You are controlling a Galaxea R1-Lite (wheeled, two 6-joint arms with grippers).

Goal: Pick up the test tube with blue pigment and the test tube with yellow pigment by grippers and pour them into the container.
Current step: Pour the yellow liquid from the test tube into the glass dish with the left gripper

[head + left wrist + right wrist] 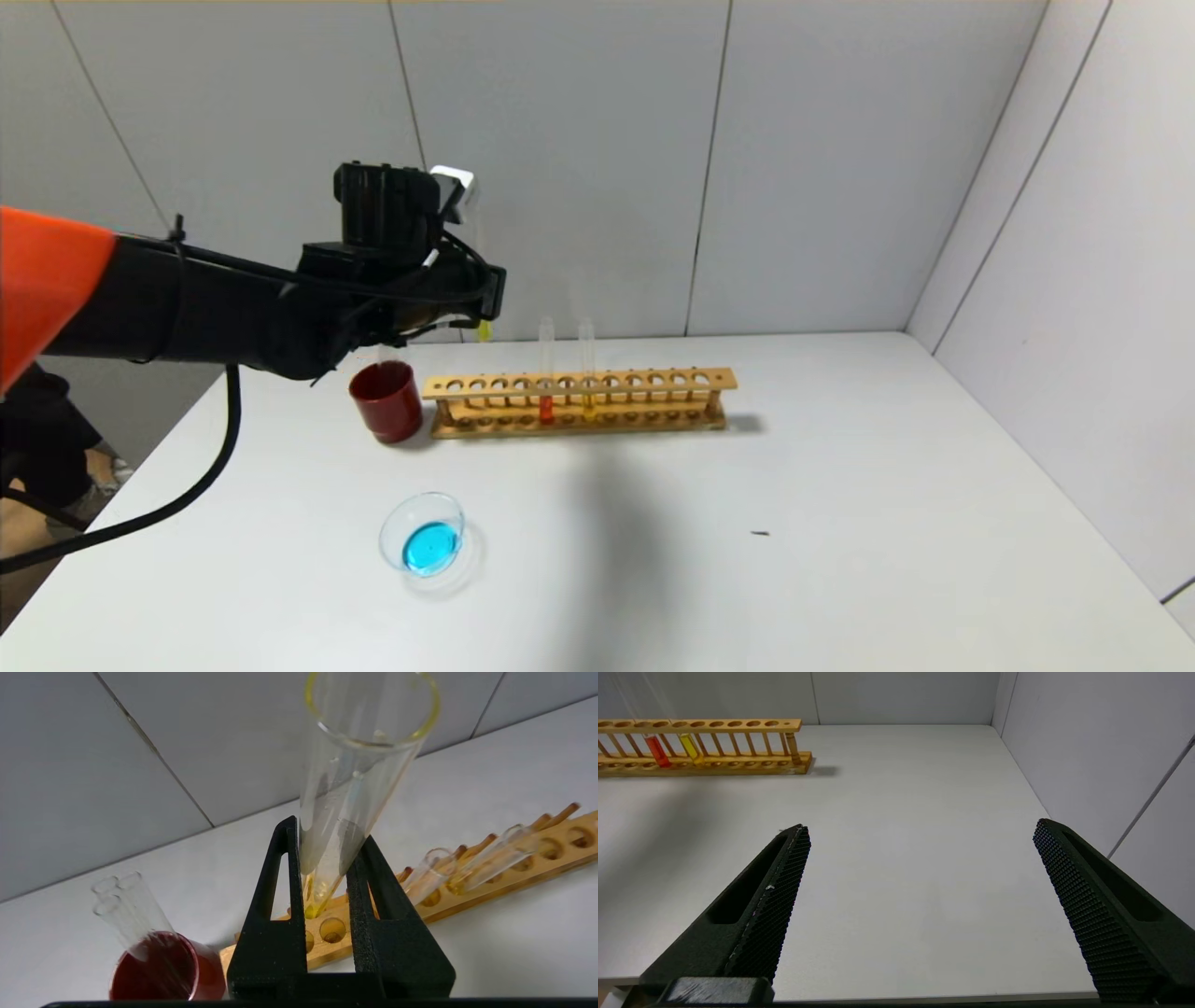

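Note:
My left gripper (493,291) (327,833) is shut on the test tube with yellow pigment (355,765), held upright above the left end of the wooden rack (653,380). Its yellow bottom (484,329) hangs just below the fingers, clear of the rack. The container (422,534), a clear glass dish near the table's front left, holds blue liquid. No tube with blue liquid shows. My right gripper (920,830) is open and empty over bare table to the right; it does not show in the head view.
A dark red cup (385,399) (159,970) at the rack's left end holds empty clear tubes (124,900). The rack holds a red-orange tube (546,373) and another yellow tube (587,371). Grey walls stand behind and to the right.

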